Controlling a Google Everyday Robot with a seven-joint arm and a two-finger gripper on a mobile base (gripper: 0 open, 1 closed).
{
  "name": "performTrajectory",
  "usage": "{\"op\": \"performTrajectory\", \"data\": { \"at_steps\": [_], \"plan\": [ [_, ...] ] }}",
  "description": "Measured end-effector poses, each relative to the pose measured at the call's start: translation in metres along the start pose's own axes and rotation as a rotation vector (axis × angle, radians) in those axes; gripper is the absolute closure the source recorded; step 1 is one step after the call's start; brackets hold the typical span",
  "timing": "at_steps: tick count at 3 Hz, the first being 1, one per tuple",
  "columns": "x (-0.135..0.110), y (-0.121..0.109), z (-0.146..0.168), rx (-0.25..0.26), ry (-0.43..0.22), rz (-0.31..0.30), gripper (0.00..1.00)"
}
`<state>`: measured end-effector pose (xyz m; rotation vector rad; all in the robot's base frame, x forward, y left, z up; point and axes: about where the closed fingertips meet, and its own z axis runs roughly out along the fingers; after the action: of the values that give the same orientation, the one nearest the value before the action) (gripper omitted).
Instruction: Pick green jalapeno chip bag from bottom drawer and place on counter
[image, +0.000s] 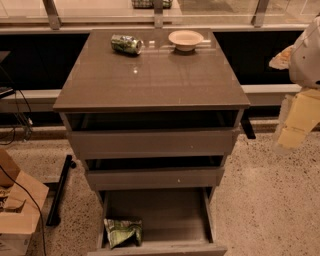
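The green jalapeno chip bag (122, 231), crumpled green-and-white foil, lies in the front left corner of the bottom drawer (165, 212), which is pulled out wide. The counter (150, 80) is the glossy grey-brown top of the cabinet. My gripper (296, 125) hangs at the far right of the view, beside and to the right of the cabinet well above the counter's height, well away from the bag and holding nothing that I can see.
A green drink can (126, 44) lies on its side at the counter's back left. A pale bowl (185, 39) stands at the back right. The two upper drawers (150, 142) are slightly open. A cardboard box (17, 210) and cables lie on the floor at left.
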<state>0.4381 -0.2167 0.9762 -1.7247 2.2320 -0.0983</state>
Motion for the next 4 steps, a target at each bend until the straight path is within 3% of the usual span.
{"op": "performTrajectory", "data": {
  "at_steps": [1,2,3,4],
  "plan": [
    [-0.001,0.000,-0.001,0.006,-0.003,0.000,0.00],
    [-0.006,0.003,0.008,0.029,-0.035,0.043,0.00],
    [-0.018,0.012,0.032,0.043,-0.109,0.106,0.00],
    [-0.037,0.025,0.077,0.015,-0.278,0.169,0.00]
  ]
}}
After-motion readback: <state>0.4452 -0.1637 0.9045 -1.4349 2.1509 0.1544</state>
